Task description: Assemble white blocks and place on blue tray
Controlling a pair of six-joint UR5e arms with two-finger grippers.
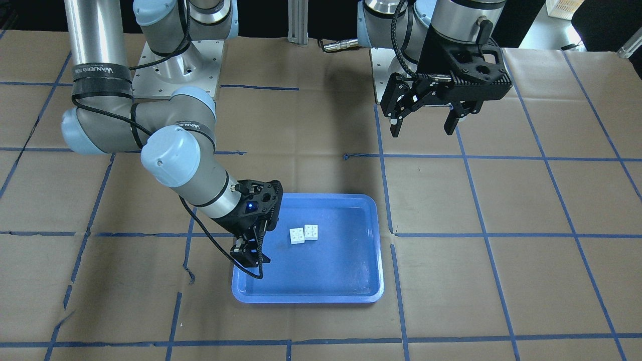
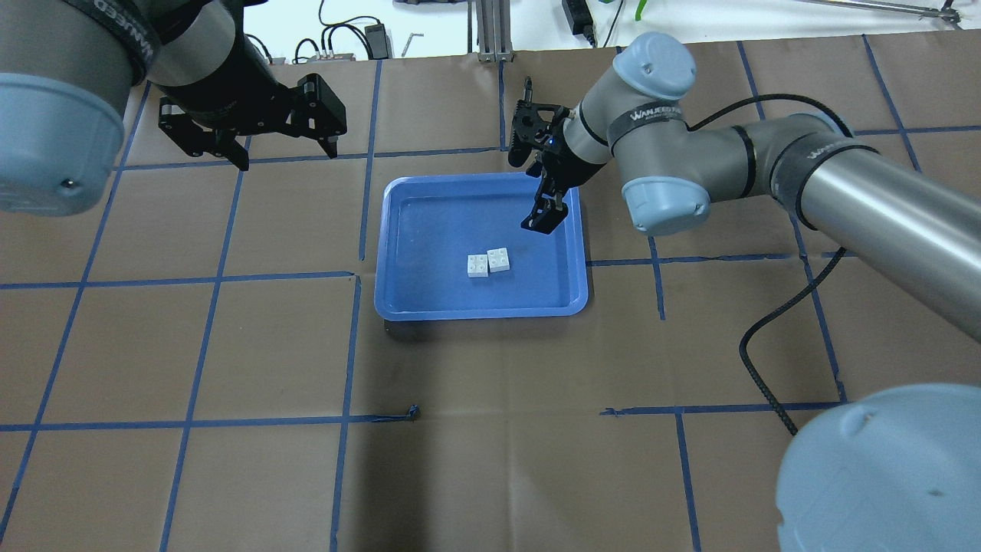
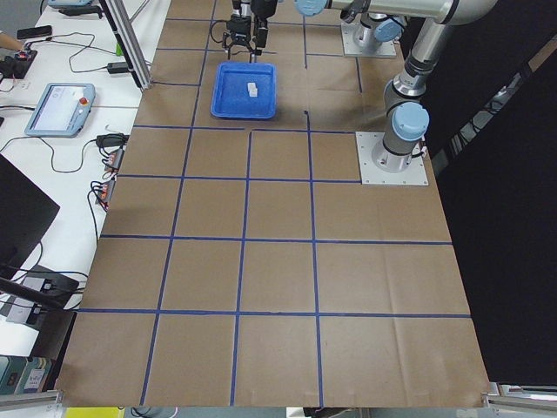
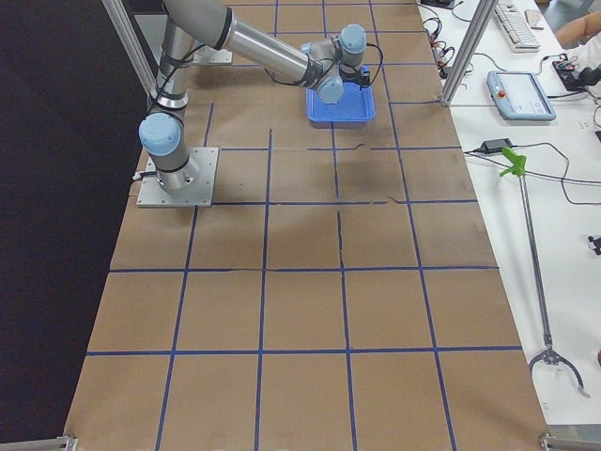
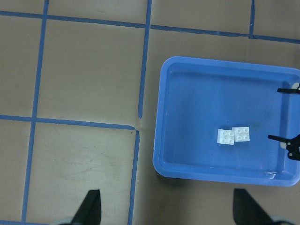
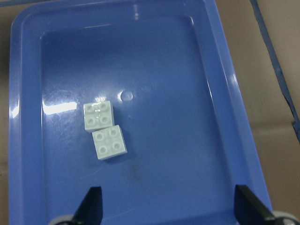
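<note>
Tabletop [image 1: 501, 281] of brown paper crossed by blue tape lines carries, in the front-facing view, the blue tray [image 1: 306, 299], a large rectangular plastic one with rounded corners and a shallow raised rim. Near its middle lie the white blocks [image 1: 298, 235], two tiny square plastic toy bricks, studs up, side by side and touching, one set slightly off from the other. The right gripper [image 1: 249, 256] hangs over the tray's side on that view's left, near the blocks but apart from them. The left gripper [image 1: 424, 125] hovers by its arm's base, well apart from the tray, jaws spread and holding nothing.

The overhead view places the blocks [image 2: 478, 265] inside the tray [image 2: 483, 313], the right gripper [image 2: 546, 218] above its far right part, and the left gripper [image 2: 285, 152] over bare paper beyond its far left corner.

The exterior left view shows the tray [image 3: 244, 115] far up the tabletop with a white speck in it. In the exterior right view the near arm reaches to the tray [image 4: 343, 120].

The left wrist view looks down on tray and blocks [image 5: 226, 136] from off to one side, its fingertips [image 5: 91, 208] wide apart.

The right wrist view sits straight over the tray [image 6: 23, 117]; the blocks [image 6: 109, 143] lie ahead of its fingertips [image 6: 91, 206], jaws wide apart and empty.
</note>
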